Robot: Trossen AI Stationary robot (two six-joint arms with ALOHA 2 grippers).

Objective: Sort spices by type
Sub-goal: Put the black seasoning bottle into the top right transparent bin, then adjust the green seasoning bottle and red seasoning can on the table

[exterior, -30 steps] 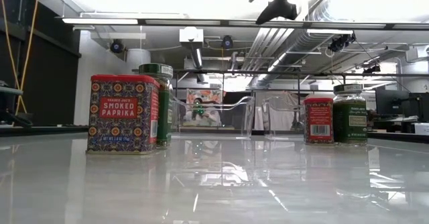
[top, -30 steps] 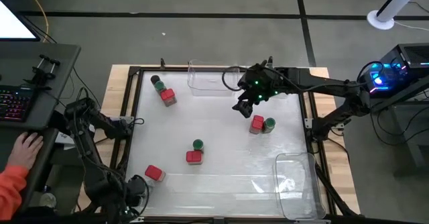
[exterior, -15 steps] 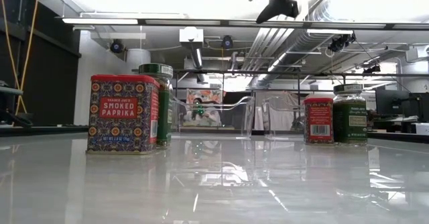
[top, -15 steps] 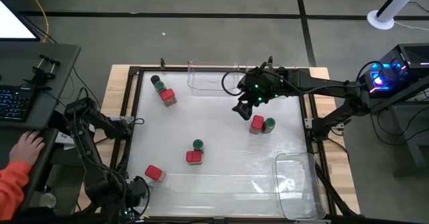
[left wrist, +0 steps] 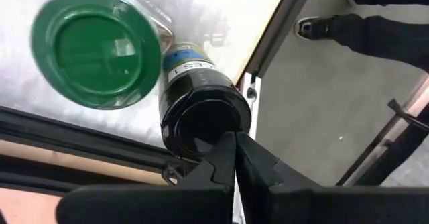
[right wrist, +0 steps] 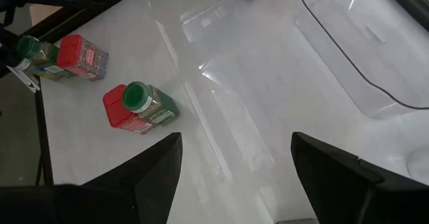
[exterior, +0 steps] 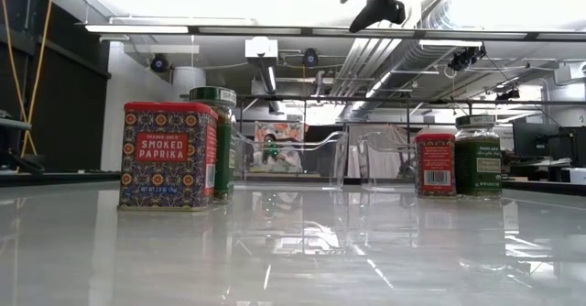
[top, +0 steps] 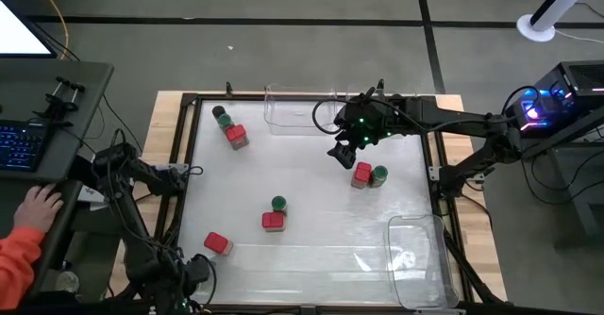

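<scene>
Spice jars stand on the white table (top: 311,258): a green-capped jar (top: 221,116) beside a red-capped one (top: 236,136) far left, a red (top: 361,175) and green (top: 379,174) pair at right, a green (top: 278,203) and red (top: 273,222) pair in the middle, and a red one (top: 217,244) near left. My right gripper (top: 342,153) hangs open high above the table, just beyond the right pair. My left gripper (top: 193,270) is shut at the near-left corner, right over a dark-capped jar (left wrist: 204,120) that stands beside a green-capped jar (left wrist: 94,49). My left gripper (left wrist: 234,140) points down with its shut fingertips overlapping the rim of the dark cap (left wrist: 201,127) in the left wrist view. I cannot tell whether they touch it.
A clear plastic bin (top: 297,112) sits at the far edge, and another (top: 420,258) at the near-right corner. A dark frame rail (top: 189,164) borders the table. A person's hand (top: 33,207) rests at a desk on the left, and a shoe (left wrist: 315,28) shows on the floor.
</scene>
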